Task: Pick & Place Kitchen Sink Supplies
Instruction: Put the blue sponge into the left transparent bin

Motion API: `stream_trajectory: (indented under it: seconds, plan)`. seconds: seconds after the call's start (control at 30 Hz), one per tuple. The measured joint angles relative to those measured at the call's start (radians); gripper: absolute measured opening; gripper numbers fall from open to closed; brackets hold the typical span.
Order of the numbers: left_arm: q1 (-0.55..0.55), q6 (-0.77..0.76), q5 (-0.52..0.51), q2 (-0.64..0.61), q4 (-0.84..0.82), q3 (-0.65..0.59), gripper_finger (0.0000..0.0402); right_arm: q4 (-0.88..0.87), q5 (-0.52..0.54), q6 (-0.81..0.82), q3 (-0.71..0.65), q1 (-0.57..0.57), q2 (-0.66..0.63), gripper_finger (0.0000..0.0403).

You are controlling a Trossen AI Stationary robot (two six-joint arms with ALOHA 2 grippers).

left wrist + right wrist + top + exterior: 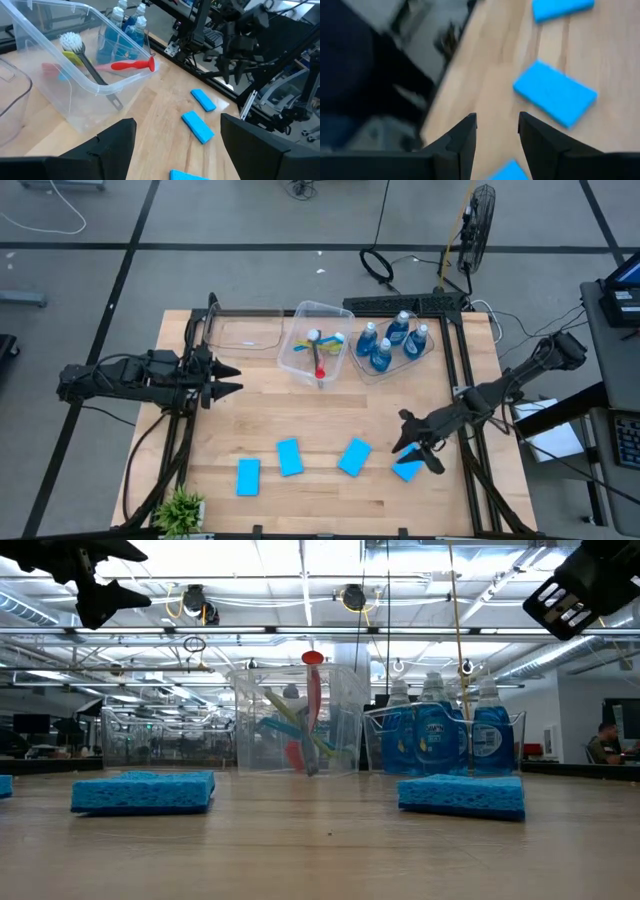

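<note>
Several flat blue sponges (290, 457) lie flat on the wooden table (300, 415) near its front edge. One clear tub (318, 352) at the back holds the brushes, among them a red one (132, 65). The tub beside it (392, 342) holds the bottles of blue liquid (432, 735). My right gripper (410, 442) hangs open above the table's right front, well above the rightmost sponge (407, 470), with nothing between its fingers (462, 137). My left gripper (225, 380) waits open, raised over the table's left side.
An empty clear tub (245, 330) stands at the back left. A small green plant (180, 508) sits at the front left corner. Bare wood lies between the sponges and the tubs. The right arm's frame (240, 45) stands along the table's right edge.
</note>
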Motion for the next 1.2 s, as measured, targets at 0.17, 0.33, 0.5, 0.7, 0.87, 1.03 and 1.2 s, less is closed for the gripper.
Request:
stream_trajectory:
  seconds: [0.17, 0.33, 0.5, 0.7, 0.87, 1.03, 1.2]
  plan:
    - [0.000, -0.027, 0.000, 0.000, 0.000, 0.000, 0.0284, -0.285, -0.023, -0.157, 0.110, 0.000, 0.061, 0.0135]
    - [0.000, -0.027, 0.000, 0.000, 0.000, 0.000, 0.0275, -0.398, -0.022, -0.290, 0.163, 0.000, 0.126, 0.0142]
    - [0.000, -0.027, 0.000, 0.000, 0.000, 0.000, 0.0275, -0.429, -0.022, -0.383, 0.170, 0.000, 0.183, 0.0162]
    - [0.000, -0.045, 0.000, 0.000, 0.000, 0.000, 0.0285, -0.461, -0.022, -0.461, 0.170, 0.000, 0.251, 0.0193]
    - [0.000, -0.041, -0.001, 0.000, 0.000, 0.000, 0.0291, -0.464, -0.022, -0.531, 0.170, 0.000, 0.315, 0.0210]
    - [0.000, -0.041, -0.001, 0.000, 0.000, 0.000, 0.0288, -0.465, -0.022, -0.563, 0.170, 0.000, 0.384, 0.0215]
    - [0.000, -0.041, -0.001, 0.000, 0.000, 0.000, 0.0279, -0.464, -0.018, -0.605, 0.170, 0.000, 0.449, 0.0215]
